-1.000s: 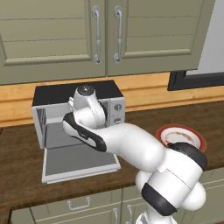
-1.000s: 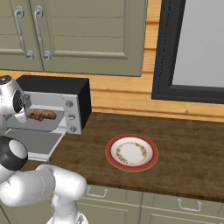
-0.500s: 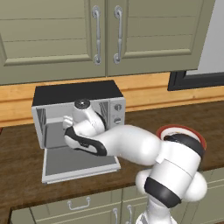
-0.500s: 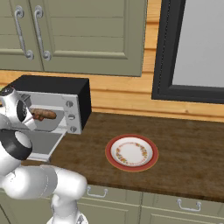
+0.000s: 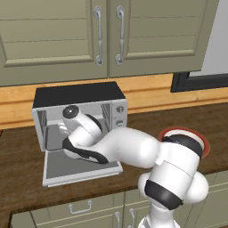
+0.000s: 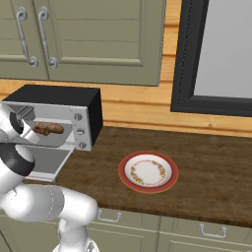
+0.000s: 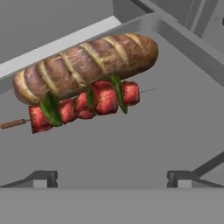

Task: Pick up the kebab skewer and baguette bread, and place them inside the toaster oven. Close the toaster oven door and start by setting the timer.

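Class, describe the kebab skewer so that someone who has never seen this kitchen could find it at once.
Start at the toaster oven on the wooden counter, with its toaster oven door dropped open. Inside lie two foods side by side, touching. The kebab skewer is the thin stick of red meat chunks with green pieces, slimmer than the plain tan baguette bread beside it.

Even, soft rendered light with no glare; faint shadows inside the oven [image 5: 80, 116]. Base views are sharp; the hand view is slightly soft and blocky.
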